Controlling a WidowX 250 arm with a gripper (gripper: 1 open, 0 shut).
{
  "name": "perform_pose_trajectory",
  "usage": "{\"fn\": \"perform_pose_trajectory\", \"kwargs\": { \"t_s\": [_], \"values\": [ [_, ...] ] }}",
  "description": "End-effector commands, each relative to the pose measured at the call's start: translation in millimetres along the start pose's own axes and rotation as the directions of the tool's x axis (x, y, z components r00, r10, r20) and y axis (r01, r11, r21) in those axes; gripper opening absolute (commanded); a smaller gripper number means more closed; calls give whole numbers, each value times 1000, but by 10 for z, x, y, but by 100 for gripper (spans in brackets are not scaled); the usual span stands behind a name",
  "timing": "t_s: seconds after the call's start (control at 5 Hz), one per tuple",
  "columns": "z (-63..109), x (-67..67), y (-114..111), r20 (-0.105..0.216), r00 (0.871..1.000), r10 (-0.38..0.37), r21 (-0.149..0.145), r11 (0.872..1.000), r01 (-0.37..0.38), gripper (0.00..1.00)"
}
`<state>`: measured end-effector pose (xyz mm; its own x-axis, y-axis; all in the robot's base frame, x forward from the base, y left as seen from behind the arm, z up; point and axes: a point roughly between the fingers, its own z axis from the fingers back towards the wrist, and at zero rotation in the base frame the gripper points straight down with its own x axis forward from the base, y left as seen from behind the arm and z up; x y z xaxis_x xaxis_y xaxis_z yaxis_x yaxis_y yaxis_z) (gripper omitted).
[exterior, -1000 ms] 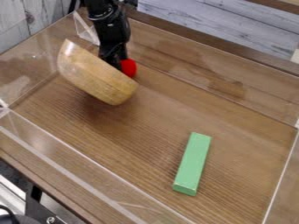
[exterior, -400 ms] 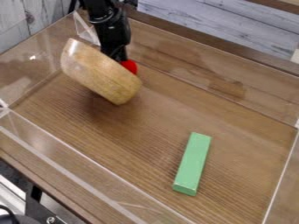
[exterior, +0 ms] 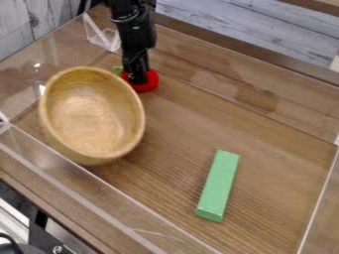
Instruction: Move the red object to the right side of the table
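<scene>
- Touching or just by the ball [exterior: 143,83], far left on the desk [exterior: 199,124].
- Can't tell if gripping with end effector [exterior: 135,75].
- Must go right.

Wooden bowl [exterior: 91,116] — obstacle, near side

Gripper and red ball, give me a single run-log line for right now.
gripper: at red ball | grip: unclear | wooden bowl: beside ball | green block: apart

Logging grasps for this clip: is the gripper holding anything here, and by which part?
It cannot be told: the black gripper is down at the small round red toy fruit, but its fingertips are not clearly visible.
</scene>
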<state>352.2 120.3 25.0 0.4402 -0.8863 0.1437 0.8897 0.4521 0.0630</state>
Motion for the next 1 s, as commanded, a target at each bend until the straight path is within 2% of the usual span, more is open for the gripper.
{"fn": "perform_pose_trajectory", "kwargs": {
  "t_s": [0.0,0.4,0.8],
  "values": [
    [-73,23,129,2,998,-70,-13,997,70,0],
    [35,177,-50,2,998,-60,-5,998,60,0],
    [179,303,-69,-2,1000,31,12,999,-31,0]
  ]
}}
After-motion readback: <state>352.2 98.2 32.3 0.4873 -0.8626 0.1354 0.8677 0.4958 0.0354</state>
